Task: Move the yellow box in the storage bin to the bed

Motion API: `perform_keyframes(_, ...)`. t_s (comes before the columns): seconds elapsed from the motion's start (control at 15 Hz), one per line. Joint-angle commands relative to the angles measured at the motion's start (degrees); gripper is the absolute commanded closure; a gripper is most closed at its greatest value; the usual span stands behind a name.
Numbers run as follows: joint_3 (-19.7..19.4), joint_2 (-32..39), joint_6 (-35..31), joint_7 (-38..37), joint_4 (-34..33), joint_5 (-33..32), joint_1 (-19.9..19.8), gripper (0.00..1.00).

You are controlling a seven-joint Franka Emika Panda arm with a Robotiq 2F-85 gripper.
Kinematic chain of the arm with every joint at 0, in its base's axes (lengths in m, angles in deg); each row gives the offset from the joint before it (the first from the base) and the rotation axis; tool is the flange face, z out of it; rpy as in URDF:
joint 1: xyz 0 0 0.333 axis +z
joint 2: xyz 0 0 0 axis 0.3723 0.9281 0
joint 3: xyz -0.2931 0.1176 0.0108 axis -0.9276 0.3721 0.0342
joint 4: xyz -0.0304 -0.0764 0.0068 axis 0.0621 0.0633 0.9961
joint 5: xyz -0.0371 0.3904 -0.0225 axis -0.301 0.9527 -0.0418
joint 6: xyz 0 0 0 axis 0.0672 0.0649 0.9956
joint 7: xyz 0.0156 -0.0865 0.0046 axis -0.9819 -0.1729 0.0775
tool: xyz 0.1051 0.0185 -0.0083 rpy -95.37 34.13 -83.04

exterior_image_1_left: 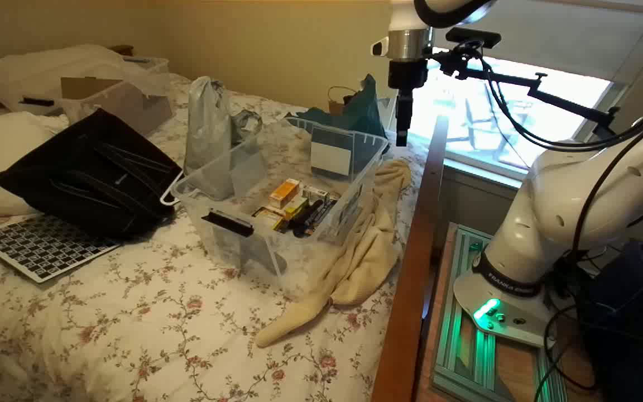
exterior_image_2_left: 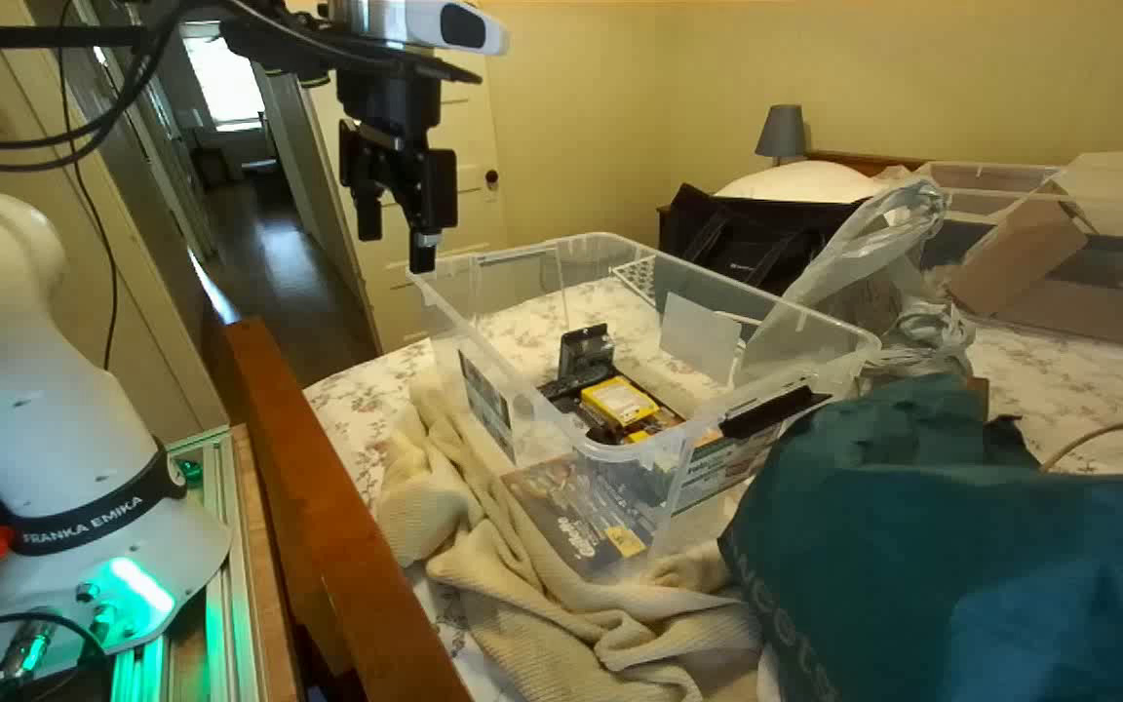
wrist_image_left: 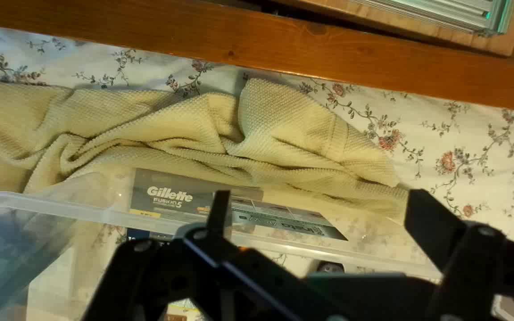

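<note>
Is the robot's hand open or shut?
Open: in the wrist view, the hand has its black fingers spread wide apart.

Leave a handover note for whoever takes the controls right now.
Gripper: raised near the robot-side wall of the storage bin; jaws apart, nothing between them.
Yellow box: inside the bin, among other packages. An orange carton shows in there in an exterior view; I cannot tell whether it is the same one, so confirm the target.
Bed: the bin stands on it, with a beige blanket alongside.
Done: no grasp yet; the box is not out.
Left: reach into the bin, grip the box, lift it over the rim, set it on the bed.
</note>
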Motion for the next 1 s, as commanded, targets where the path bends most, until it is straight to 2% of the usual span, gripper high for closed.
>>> perform_keyframes(0.0, 0.41, 0.07, 0.06, 0.19, -0.07, 0.22, -0.45, 0.0)
perform_keyframes(0.4, 0.41, 0.07, 0.06, 0.19, -0.07, 0.22, -0.45, 0.0)
perform_keyframes(0.73, 0.49, 4.93, -6.66, -8.65, -4.89, 6.97, -0.84, 0.0)
perform_keyframes(0.93, 2.04, 9.41, -12.02, -14.92, -7.91, 8.63, -1.52, 0.0)
